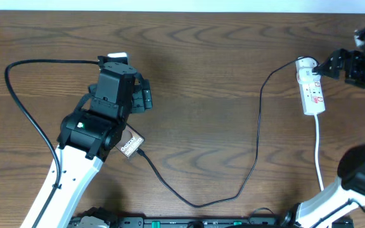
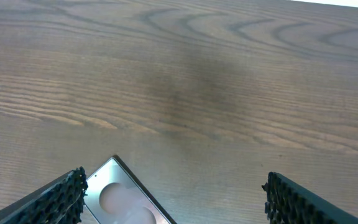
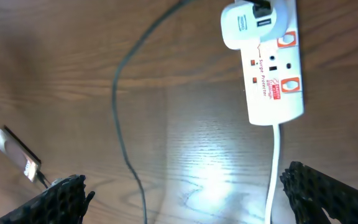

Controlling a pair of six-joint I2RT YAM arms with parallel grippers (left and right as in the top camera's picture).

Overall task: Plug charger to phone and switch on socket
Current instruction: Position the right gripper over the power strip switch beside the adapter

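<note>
The phone (image 1: 131, 145) lies under my left arm; its white label end shows below the arm. In the left wrist view its silvery end (image 2: 124, 198) lies by the left finger. My left gripper (image 2: 176, 200) is open and empty above it. The charger cable (image 1: 257, 130) runs from the white adapter (image 3: 246, 26) on the socket strip (image 1: 313, 90) in a long loop, and its tip (image 1: 142, 152) meets the phone's label end. My right gripper (image 3: 185, 198) is open and hovers by the strip's (image 3: 277, 74) adapter end.
The strip's white cord (image 1: 318, 152) runs down toward the front edge beside my right arm's base. A black cable (image 1: 24, 107) of the left arm arcs across the left side. The phone also shows small in the right wrist view (image 3: 18, 154).
</note>
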